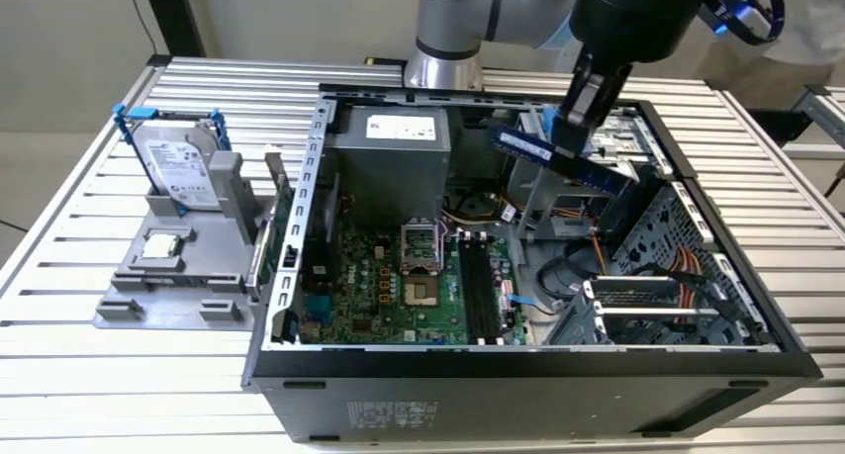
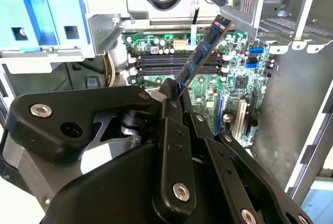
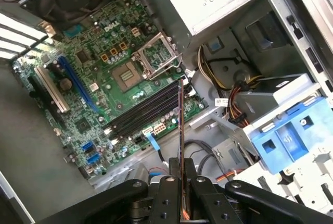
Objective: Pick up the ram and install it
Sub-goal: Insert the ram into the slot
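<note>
The ram is a dark blue stick, and my gripper is shut near its middle. It hangs tilted in the air above the open computer case, over the area between the power supply and the drive cage. In the second wrist view the ram juts out from between the fingers toward the motherboard. It appears edge-on in the first wrist view, where the ram points at an angle to the long black slots, near their end. Those slots lie well below it and hold nothing.
A silver hard drive in a blue frame stands on a grey fixture at the exterior view's left, with a small square chip on it. Inside the case are the power supply, CPU socket, orange cables and a drive cage.
</note>
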Robot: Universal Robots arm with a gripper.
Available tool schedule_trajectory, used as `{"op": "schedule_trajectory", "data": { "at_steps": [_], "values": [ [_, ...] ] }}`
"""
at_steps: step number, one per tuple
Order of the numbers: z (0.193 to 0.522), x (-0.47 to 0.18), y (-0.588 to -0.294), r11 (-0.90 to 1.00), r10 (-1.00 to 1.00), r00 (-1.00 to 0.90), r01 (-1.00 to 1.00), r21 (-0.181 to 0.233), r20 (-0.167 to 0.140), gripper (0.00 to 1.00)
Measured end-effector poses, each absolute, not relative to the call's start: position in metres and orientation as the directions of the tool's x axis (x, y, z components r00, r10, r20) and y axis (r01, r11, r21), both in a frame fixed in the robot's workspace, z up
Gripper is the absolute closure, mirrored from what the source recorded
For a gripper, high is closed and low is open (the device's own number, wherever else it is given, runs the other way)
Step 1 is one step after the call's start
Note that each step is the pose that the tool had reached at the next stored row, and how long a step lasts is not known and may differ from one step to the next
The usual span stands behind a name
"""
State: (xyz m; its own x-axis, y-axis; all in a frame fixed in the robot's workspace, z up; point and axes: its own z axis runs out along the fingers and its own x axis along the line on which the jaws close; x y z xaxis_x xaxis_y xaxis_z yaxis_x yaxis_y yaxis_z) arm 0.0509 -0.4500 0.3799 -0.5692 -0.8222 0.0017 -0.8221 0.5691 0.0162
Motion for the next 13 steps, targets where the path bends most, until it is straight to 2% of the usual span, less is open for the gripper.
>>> {"op": "schedule_trajectory", "data": {
  "at_steps": [13],
  "values": [
    [0.3799, 0.051, -0.45, 0.664, -0.748, -0.664, -0.748, 0.016, 0.002, 1.0]
  ]
}}
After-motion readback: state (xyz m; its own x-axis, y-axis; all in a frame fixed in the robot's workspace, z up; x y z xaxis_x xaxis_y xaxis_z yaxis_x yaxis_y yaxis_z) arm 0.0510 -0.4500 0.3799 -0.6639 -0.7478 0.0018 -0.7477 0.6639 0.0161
